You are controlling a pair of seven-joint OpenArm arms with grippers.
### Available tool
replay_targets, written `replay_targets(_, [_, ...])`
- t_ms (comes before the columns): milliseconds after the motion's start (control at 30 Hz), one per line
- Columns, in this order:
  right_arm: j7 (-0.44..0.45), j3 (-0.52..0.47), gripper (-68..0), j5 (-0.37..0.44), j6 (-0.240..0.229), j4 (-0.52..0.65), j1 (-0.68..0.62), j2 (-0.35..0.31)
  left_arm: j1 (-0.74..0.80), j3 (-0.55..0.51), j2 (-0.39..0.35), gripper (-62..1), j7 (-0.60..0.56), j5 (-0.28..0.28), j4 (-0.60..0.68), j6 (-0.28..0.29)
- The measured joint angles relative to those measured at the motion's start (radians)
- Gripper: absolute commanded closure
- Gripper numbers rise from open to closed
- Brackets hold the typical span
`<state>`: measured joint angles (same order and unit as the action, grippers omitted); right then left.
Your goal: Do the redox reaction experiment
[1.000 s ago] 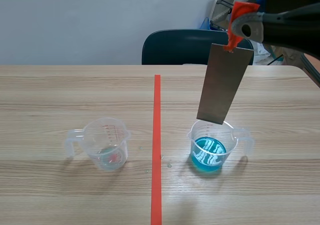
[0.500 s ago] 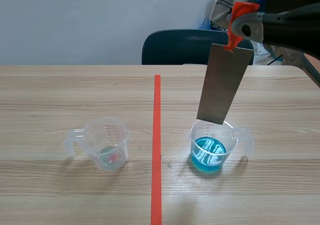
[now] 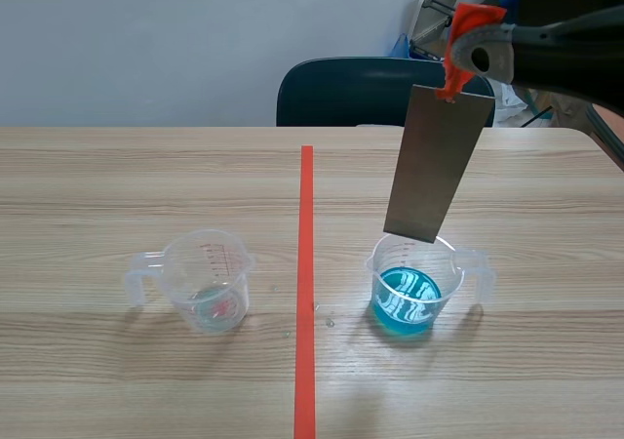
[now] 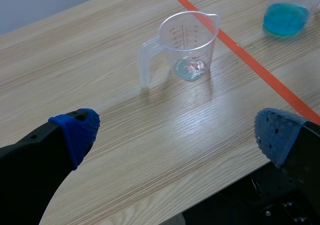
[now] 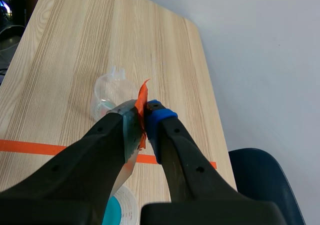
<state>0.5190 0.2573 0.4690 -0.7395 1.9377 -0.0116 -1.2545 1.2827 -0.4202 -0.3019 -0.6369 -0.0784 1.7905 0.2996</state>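
Scene view: wooden table (image 3: pixel 117 176) runs away from the robot, with an orange-red tape line (image 3: pixel 306 283) down its middle. A dark blue chair (image 3: pixel 341 93) stands behind the far edge.

Right arm (image 3: pixel 575 44) is raised and comes in across the upper right.

Metal plate (image 3: pixel 437 166): grey, flat, rectangular. It hangs nearly upright, slightly tilted, over the blue beaker. Its lower edge sits at about the level of the rim, above the liquid. Contact with the rim cannot be judged.

Blue beaker (image 3: pixel 414 283): clear plastic measuring cup to the right of the tape line, handle pointing right, with blue liquid in the bottom.

Second beaker (image 3: pixel 207 281): same type, to the left of the line, handle pointing left. It holds only a shallow film of pale liquid with a bluish tint.

Right gripper (image 5: pixel 142 110): clenched above the plate's top end, on an orange tab (image 3: pixel 466 29) that sticks out between the fingers.

Left gripper (image 4: pixel 176 132): released, with its blue pads (image 4: pixel 77 130) spread wide. It grasps nothing and hangs low over the near table, well short of the second beaker.

A few small droplets (image 3: pixel 327 317) lie on the wood between the line and the blue beaker.
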Motion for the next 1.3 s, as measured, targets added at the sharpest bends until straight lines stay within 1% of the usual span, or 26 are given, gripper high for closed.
replay_targets(233, [-0.004,0.0,-0.6,0.0,0.0,0.0,0.0,0.005,0.0,0.0,0.0,-62.3,-0.003,0.0,0.0,0.0])
replay_targets(367, [-0.011,0.0,-0.6,0.0,0.0,0.0,0.0,0.031,0.0,0.0,0.0,-62.3,-0.019,0.001,0.0,0.0])
replay_targets(400, [-0.011,0.0,-0.6,0.0,0.0,0.0,0.0,0.036,0.0,0.0,0.0,-62.3,-0.031,0.005,0.0,0.0])
replay_targets(500, [-0.011,0.0,-0.6,0.0,0.0,0.0,0.0,0.05,0.0,0.0,0.0,-62.3,-0.077,0.051,0.0,0.0])
replay_targets(533, [-0.011,0.0,-0.6,0.0,0.0,0.0,0.0,0.053,0.0,0.0,0.0,-62.3,-0.093,0.055,0.0,0.0])
replay_targets(600, [-0.018,0.007,-0.6,0.0,0.0,0.0,0.012,0.064,0.0,0.0,0.0,-62.3,-0.126,0.082,0.0,0.0])
replay_targets(733, [-0.055,0.076,-0.6,0.0,0.0,0.0,0.09,0.085,0.0,0.0,0.0,-62.3,-0.191,0.134,0.0,0.0])
replay_targets(867, [-0.078,0.143,-0.6,0.0,0.0,0.0,0.151,0.12,0.0,0.0,0.0,-62.3,-0.224,0.187,0.0,0.0])
replay_targets(1000, [-0.138,0.208,-0.6,0.0,0.0,0.0,0.207,0.172,0.0,0.0,0.0,-62.3,-0.22,0.187,0.0,0.0])
replay_targets(1167, [-0.233,0.274,-0.6,0.0,0.0,0.0,0.284,0.253,0.0,0.0,0.0,-62.3,-0.214,0.187,0.0,0.0])
replay_targets(1300, [-0.294,0.355,-0.6,0.0,0.0,0.0,0.36,0.311,0.0,0.0,0.0,-62.3,-0.213,0.187,0.0,0.0])
